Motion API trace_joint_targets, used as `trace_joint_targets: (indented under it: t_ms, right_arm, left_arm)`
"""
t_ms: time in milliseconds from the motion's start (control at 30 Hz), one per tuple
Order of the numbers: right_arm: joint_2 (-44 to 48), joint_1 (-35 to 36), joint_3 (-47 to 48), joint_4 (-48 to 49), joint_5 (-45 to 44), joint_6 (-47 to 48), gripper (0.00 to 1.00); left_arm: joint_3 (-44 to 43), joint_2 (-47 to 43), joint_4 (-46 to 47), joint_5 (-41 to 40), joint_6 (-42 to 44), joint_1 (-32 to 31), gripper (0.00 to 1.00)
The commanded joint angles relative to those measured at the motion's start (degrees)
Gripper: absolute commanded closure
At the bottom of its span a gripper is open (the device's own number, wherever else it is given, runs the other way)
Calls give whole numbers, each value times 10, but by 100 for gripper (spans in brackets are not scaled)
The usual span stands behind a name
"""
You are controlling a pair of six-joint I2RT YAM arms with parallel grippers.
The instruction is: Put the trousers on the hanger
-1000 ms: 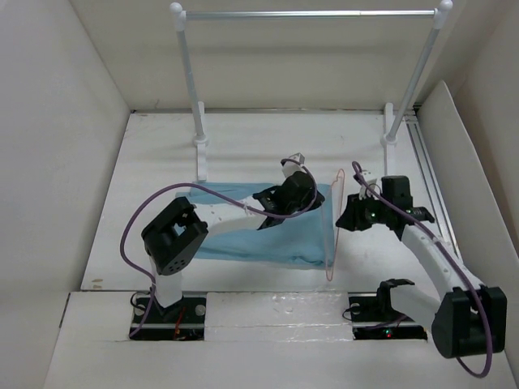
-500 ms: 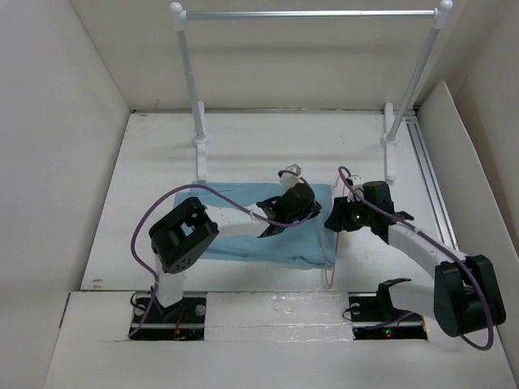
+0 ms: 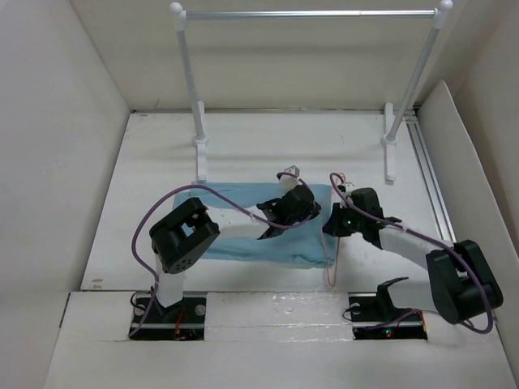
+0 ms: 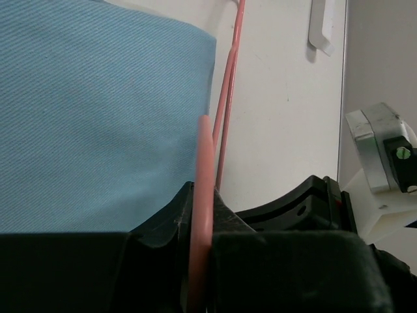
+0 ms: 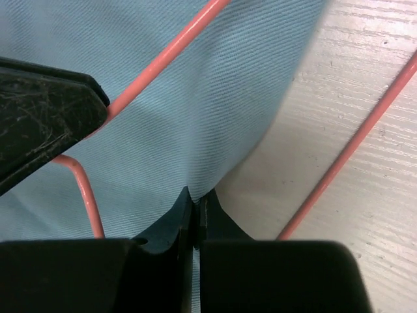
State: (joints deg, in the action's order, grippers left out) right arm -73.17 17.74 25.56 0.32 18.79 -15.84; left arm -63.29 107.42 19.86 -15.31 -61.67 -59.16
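The light blue trousers (image 3: 243, 243) lie folded flat on the table in front of the arms. The thin pink-red hanger (image 3: 330, 259) lies along their right edge. My left gripper (image 3: 289, 212) sits over the trousers' right end, shut on a bar of the hanger (image 4: 205, 163), with the trousers (image 4: 98, 117) spread below it. My right gripper (image 3: 331, 220) is at the trousers' right edge, shut on a pinch of the blue cloth (image 5: 195, 130). Hanger wires (image 5: 163, 59) cross the cloth beside its fingertips (image 5: 186, 212).
A silver rail (image 3: 308, 14) on two white posts stands at the back. White walls close in left and right, with a metal track (image 3: 430, 174) along the right side. Purple cables loop over both arms.
My right gripper has moved left and down to the trousers' right edge. My left gripper has shifted slightly, still over the trousers' right end. The hanger has stayed about where it was.
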Motion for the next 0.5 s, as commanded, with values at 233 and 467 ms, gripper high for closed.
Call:
trace_joint_targets:
  t_ms: [233,467]
  right_arm:
    - [152,-81,84,-158,-20,76,100]
    - [182,-187,98,-227,2,124,100]
  left_arm:
    - [41,-43,-71,-65,69,45,100]
    - [87,-93,-82,-85,131,91,100]
